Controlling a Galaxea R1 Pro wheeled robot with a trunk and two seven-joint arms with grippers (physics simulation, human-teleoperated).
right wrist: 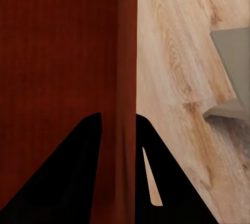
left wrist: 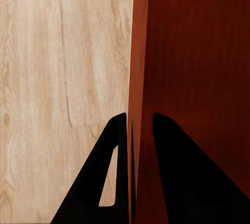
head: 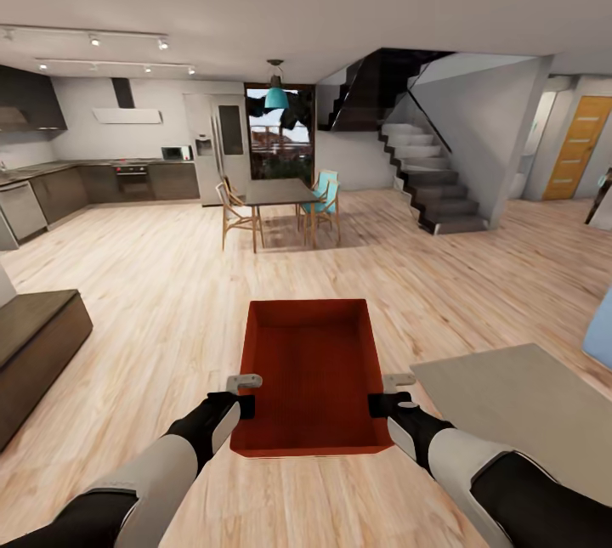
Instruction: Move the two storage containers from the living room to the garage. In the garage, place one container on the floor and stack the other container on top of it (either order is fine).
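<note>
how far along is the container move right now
Done: one storage container is lifted off the wood floor, its side walls pinched by the left tool and the right tool. In hand: carrying it through the open-plan room with the dining table ahead. Left: reaching the garage, setting it down, then fetching and stacking the second one.

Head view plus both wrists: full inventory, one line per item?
storage container: 1, orange-red, held between both grippers above the wood floor
dining table: 1, dark, mid-room
chairs: wooden and teal, around the table
pendant lamp: 1, teal, above the table
staircase: 1, grey, right of the table
door: 1, orange wood, far right
bench: 1, dark, left
low table: 1, grey, right
left gripper: shut on the container's wall
right gripper: shut on the opposite wall
</note>
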